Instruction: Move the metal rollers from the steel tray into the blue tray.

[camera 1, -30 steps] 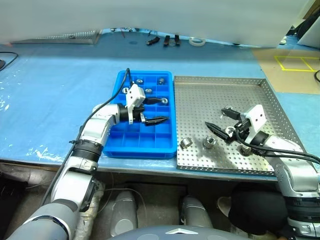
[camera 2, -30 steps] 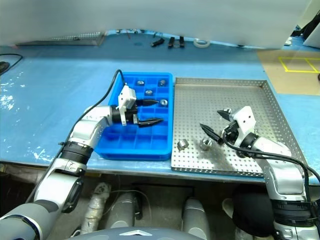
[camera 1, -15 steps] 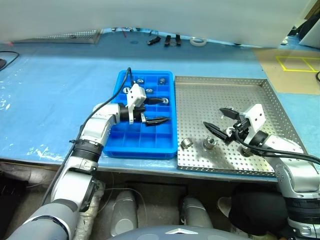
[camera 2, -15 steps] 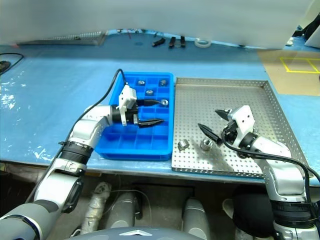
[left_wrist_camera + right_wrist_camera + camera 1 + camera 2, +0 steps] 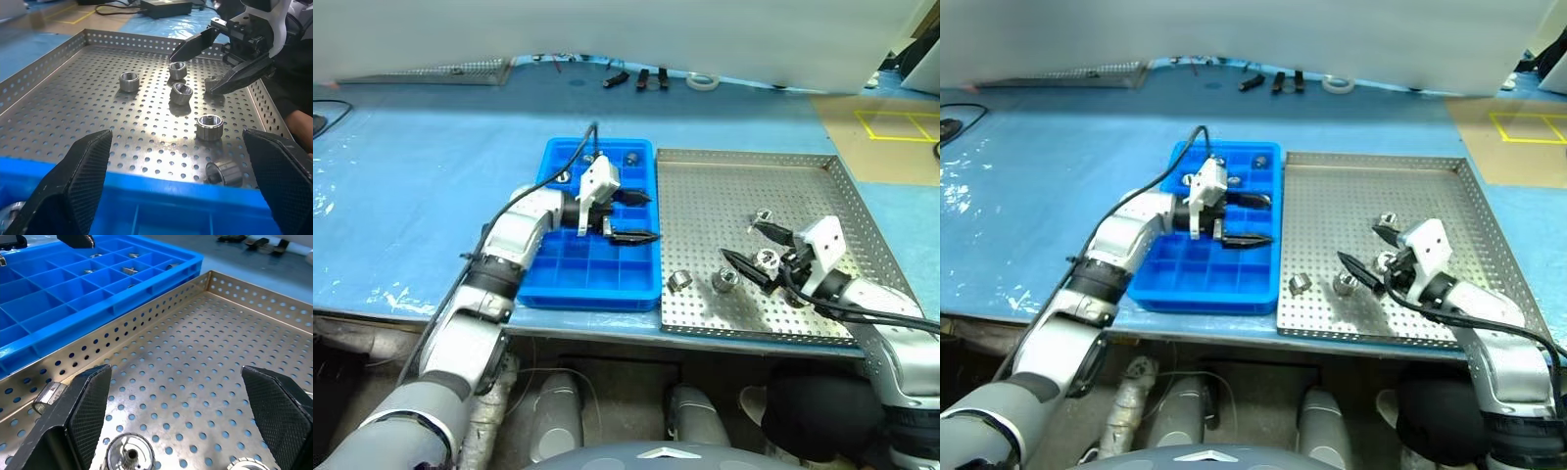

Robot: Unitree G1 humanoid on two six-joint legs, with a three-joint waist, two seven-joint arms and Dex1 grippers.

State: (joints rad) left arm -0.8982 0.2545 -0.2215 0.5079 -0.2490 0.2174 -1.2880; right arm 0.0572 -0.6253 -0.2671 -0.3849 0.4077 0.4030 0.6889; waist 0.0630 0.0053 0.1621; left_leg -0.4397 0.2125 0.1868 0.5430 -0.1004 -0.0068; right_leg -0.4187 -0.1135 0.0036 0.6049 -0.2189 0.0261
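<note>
The steel tray point(image 5: 754, 176) lies on the right and the blue tray point(image 5: 587, 279) directly to its left. Several metal rollers rest on the steel tray's near part, among them one point(image 5: 677, 280) and another point(image 5: 723, 280) close to the front rim. A few more rollers point(image 5: 631, 157) sit in the blue tray's far compartments. My left gripper point(image 5: 652, 216) hovers open and empty over the blue tray's right edge, pointing at the steel tray. My right gripper point(image 5: 738, 243) is open low over the steel tray, and a roller point(image 5: 213, 83) lies between its fingers.
The trays sit on a blue-covered table. Black clips point(image 5: 636, 78) and a white tape roll point(image 5: 700, 80) lie along the far edge, and a metal mesh point(image 5: 440, 70) lies at the far left. The steel tray's raised rim point(image 5: 161, 303) stands between the two trays.
My left gripper has swung right, from the blue tray's middle to its right edge, and risen slightly. My right gripper has drawn back a little toward the near right. Both stay open.
</note>
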